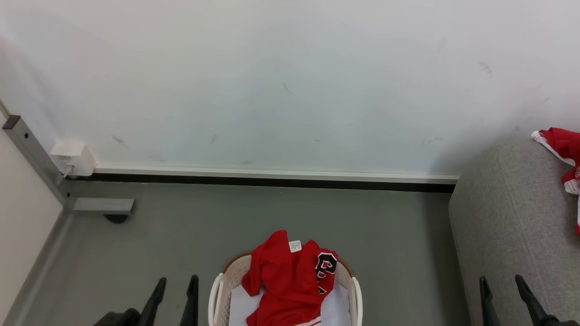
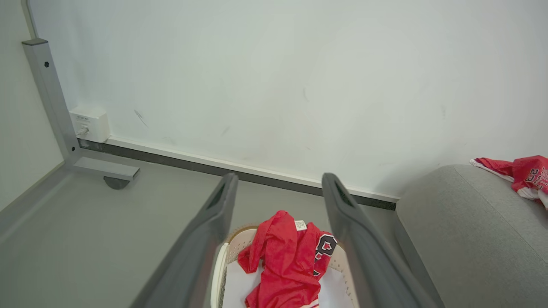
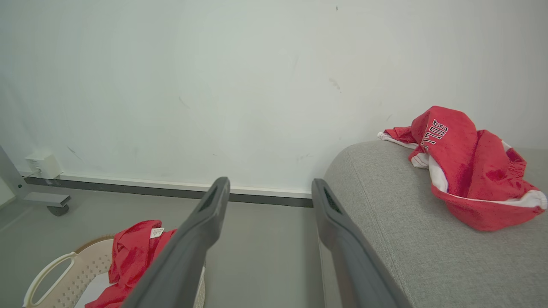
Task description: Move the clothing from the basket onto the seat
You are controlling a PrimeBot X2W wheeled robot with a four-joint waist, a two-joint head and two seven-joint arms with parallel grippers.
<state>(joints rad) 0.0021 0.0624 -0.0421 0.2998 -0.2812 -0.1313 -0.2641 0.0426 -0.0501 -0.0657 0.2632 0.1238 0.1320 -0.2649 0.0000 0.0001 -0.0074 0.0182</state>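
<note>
A red garment (image 1: 285, 280) with black-and-white lettering is pictured in a white perforated, brown-rimmed basket (image 1: 220, 294); right of the basket, a light grey woven sofa (image 1: 507, 235) is topped by red-and-white clothing (image 1: 564, 145).

Red clothing (image 1: 290, 276) heaped in basket (image 1: 226, 283), second garment (image 1: 564, 145) on grey seat (image 1: 507, 226)

basket (image 1: 217, 290): on the floor (image 1: 181, 235), before the wall (image 1: 272, 90); left gripper (image 1: 178, 279) just left of it.
basket garment (image 1: 285, 280): inside, reaching over the far rim.
seat (image 1: 503, 226): right of the basket, apart; right gripper (image 1: 500, 278) near its left edge.
seat garment (image 1: 564, 145): on top, by the wall.
</note>
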